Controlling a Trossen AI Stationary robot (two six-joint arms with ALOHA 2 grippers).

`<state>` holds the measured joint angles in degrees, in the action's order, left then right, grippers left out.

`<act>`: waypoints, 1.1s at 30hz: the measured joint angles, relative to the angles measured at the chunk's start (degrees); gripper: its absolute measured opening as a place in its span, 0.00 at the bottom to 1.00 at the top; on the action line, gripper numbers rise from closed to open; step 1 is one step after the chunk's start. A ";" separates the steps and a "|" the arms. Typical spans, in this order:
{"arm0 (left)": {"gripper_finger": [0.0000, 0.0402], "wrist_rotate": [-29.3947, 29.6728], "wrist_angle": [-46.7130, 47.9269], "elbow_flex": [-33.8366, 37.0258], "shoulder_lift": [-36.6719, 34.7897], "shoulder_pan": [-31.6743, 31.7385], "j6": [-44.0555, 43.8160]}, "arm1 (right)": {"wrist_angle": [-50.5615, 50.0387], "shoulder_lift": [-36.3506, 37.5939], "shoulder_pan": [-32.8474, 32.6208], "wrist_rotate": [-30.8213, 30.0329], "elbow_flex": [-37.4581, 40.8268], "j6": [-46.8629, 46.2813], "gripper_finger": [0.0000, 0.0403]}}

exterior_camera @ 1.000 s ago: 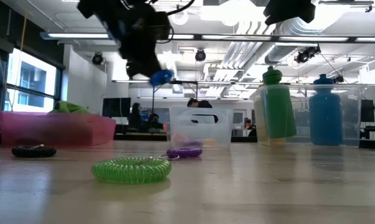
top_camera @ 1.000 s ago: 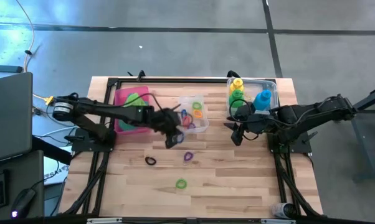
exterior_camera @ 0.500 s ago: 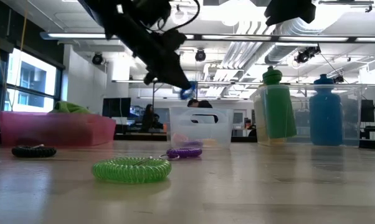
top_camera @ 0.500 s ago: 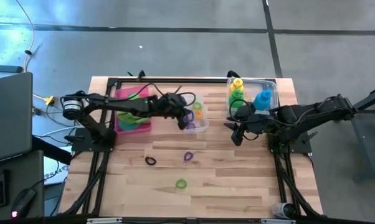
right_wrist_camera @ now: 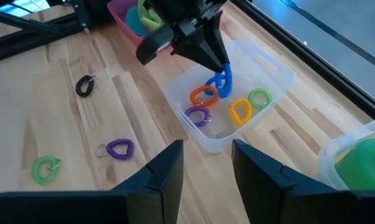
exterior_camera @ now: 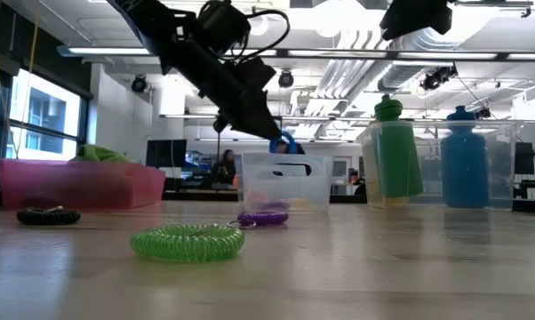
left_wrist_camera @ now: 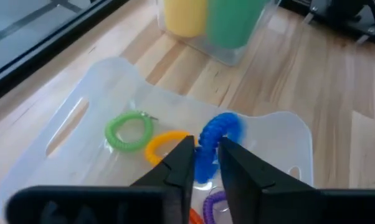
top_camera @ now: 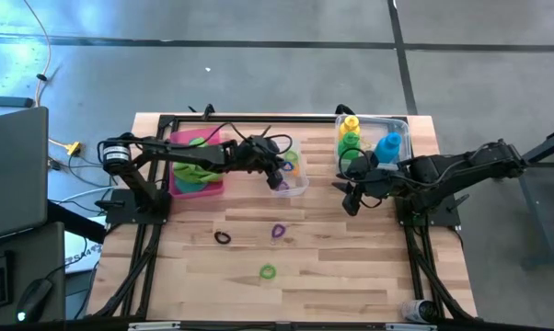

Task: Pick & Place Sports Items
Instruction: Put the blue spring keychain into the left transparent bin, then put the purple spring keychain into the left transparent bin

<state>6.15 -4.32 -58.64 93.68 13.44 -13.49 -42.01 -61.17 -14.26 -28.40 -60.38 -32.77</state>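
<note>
A blue coiled elastic ring (left_wrist_camera: pixel 217 134) is hanging pinched between the two dark fingers of the left gripper (left_wrist_camera: pixel 205 163), directly above the small clear plastic box (top_camera: pixel 302 178) at the table's middle rear. The ring is a springy, telephone-cord sort of loop, glossy. Inside the box are lying more rings of the same make: a green ring (left_wrist_camera: pixel 129 130), a yellow-orange ring (left_wrist_camera: pixel 164 145), an orange ring (right_wrist_camera: pixel 203 96) and a purple ring (right_wrist_camera: pixel 198 114). The box itself is thin, translucent, with rounded corners and slot handles. Out on the bare wooden slat table (top_camera: pixel 332 257) are sitting three more coils, well apart: a black ring (top_camera: pixel 222 237), a loose purple ring (top_camera: pixel 279 231) and a loose green ring (top_camera: pixel 268 271). Compared with a second ago, the left arm is now reaching farther over, having carried the blue ring from in front of the box to above its opening. The flat pink tray (top_camera: pixel 178 181) is holding the lime green towel (top_camera: pixel 200 147) over the teal towel (top_camera: pixel 192 181), both soft and crumpled. The larger clear box (top_camera: pixel 402 123) at the right rear is holding the yellow bottle (top_camera: pixel 350 123), green bottle (top_camera: pixel 351 142) and blue bottle (top_camera: pixel 388 146), upright, smooth plastic. The right gripper (top_camera: pixel 350 196) is hovering in front of that box, unmoved, its fingers spread and empty. No readable writing is showing anywhere.
</note>
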 joint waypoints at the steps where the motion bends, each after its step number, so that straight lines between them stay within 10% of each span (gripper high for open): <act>1: 0.20 0.00 -0.09 -0.01 -0.04 0.14 0.00 | -0.23 0.00 0.00 0.01 0.00 0.00 0.32; 33: 0.26 -4.42 0.22 -0.05 -5.61 -10.96 -4.06 | -1.64 0.00 0.01 0.09 0.00 0.00 0.32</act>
<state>1.74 -4.10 -58.70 88.07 2.48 -17.56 -43.66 -61.17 -14.25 -28.32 -60.38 -32.77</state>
